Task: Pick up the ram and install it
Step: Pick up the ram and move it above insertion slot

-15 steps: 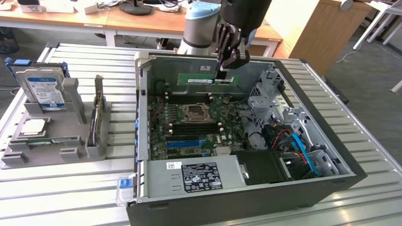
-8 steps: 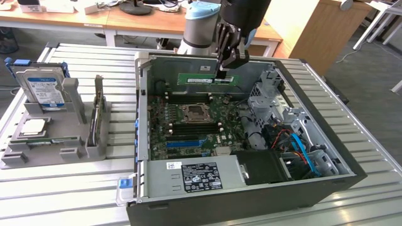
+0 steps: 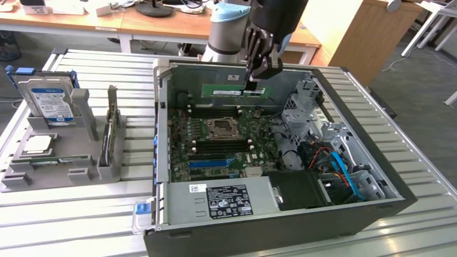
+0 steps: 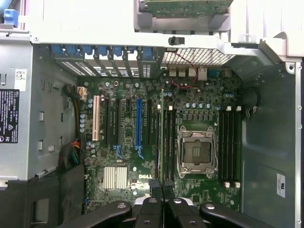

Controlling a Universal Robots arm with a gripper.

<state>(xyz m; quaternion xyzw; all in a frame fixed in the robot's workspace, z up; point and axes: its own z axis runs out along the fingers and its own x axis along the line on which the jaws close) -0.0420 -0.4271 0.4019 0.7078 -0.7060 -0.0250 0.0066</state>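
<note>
My gripper [image 3: 251,81] is shut on the ram [image 3: 230,91], a long green board with a white label. It holds the stick level, by its upper edge, over the back of the open computer case [image 3: 357,211]. In the wrist view the ram [image 4: 161,137] appears edge-on as a thin strip running out from the fingertips [image 4: 156,189]. It lies alongside the black memory slots [image 4: 169,142] next to the CPU socket [image 4: 194,152]. In the exterior view the ram hangs above the motherboard [image 3: 214,142], apart from the slots [image 3: 218,112].
A grey fixture [image 3: 64,166] at the exterior view's left carries a silver drive with a blue-white label [image 3: 48,101], a chip [image 3: 39,144] and an upright card [image 3: 111,128]. Inside the case are a power supply [image 3: 221,201], a drive cage [image 3: 307,112] and cables [image 3: 335,160].
</note>
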